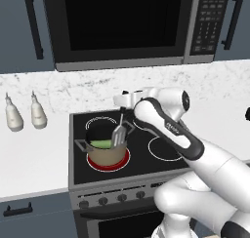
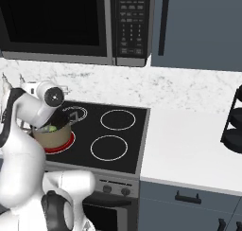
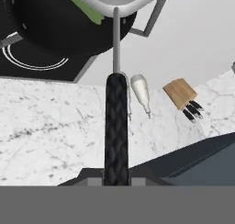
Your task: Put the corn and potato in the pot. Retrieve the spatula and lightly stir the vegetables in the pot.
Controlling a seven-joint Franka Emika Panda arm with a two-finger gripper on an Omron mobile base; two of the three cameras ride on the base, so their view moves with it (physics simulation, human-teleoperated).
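pot (image 1: 105, 154): tan, front-left burner | corn (image 1: 101, 143): inside | spatula (image 1: 118, 133): head dipping in pot

pot (image 1: 106, 153): tan-beige wall, dark inside, grey handles | corn (image 1: 101, 143): green | spatula (image 1: 118, 133): grey slotted head, black textured grip | burner ring under pot (image 1: 126, 161): red | stovetop (image 1: 146, 151): black, white rings | backsplash behind pot (image 1: 73, 90): white marble, grey veins | knife block (image 3: 180, 92): tan

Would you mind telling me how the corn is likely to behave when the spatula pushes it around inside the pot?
The corn is a long, rounded cob, so it would probably roll or pivot rather than slide straight. It spans much of the pot, so the wall may soon stop it. The spatula, held in the claw, has a thin handle, so gentle pushes seem wisest.
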